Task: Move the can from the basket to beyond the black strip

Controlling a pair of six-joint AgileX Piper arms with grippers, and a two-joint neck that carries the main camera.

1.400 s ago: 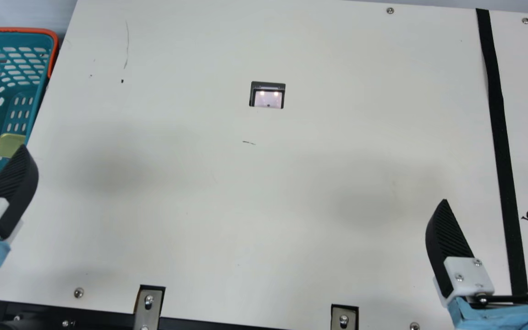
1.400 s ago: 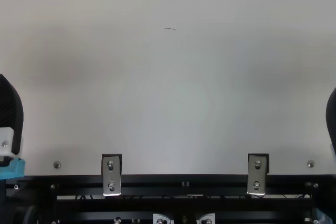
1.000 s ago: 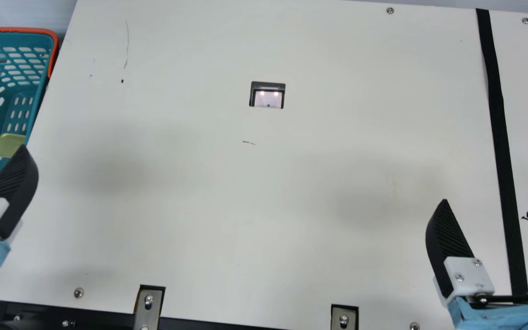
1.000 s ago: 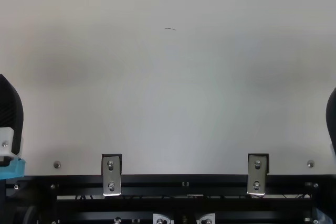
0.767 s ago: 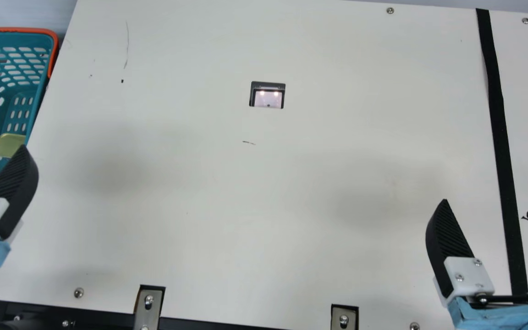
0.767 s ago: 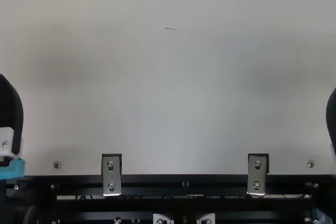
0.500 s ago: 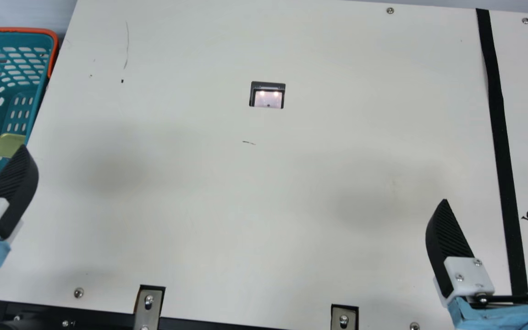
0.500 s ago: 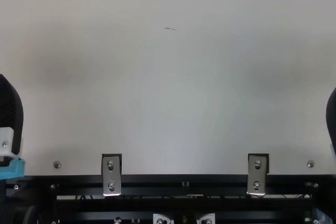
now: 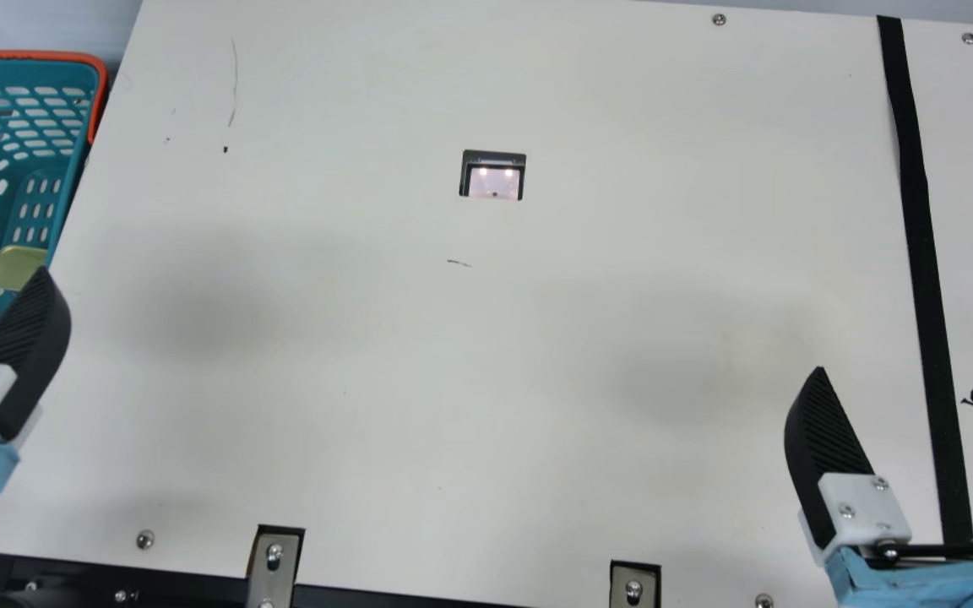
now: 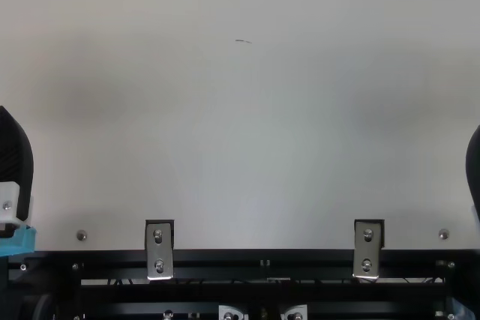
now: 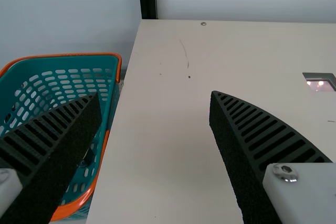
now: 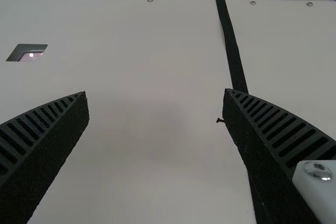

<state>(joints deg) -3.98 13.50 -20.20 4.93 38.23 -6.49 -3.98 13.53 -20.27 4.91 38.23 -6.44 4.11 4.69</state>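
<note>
Nothing has moved since the earlier frames: both arms stand as they did, so the task looks yet to begin. Nearest, at the lower left of the main view, is the left pincer [image 11: 155, 95], its two black ribbed fingers spread wide with nothing between them. The right pincer [image 12: 155, 93], at the lower right, is likewise wide apart and ungripping. Between them spreads the cream, flat-topped surface [image 9: 486, 363]. Farther off, at the left edge, sits the teal perforated plastic basket with an orange rim [image 9: 30, 57]; low inside it lies a yellow-green, round-cornered piece [image 9: 12, 268], presumably the can, partly hidden by a finger. Down the right side of the frame runs the long black strip [image 9: 917, 219]. Fetching probably falls to the left arm, perhaps with a handover, since the strip is well apart from the basket.
</note>
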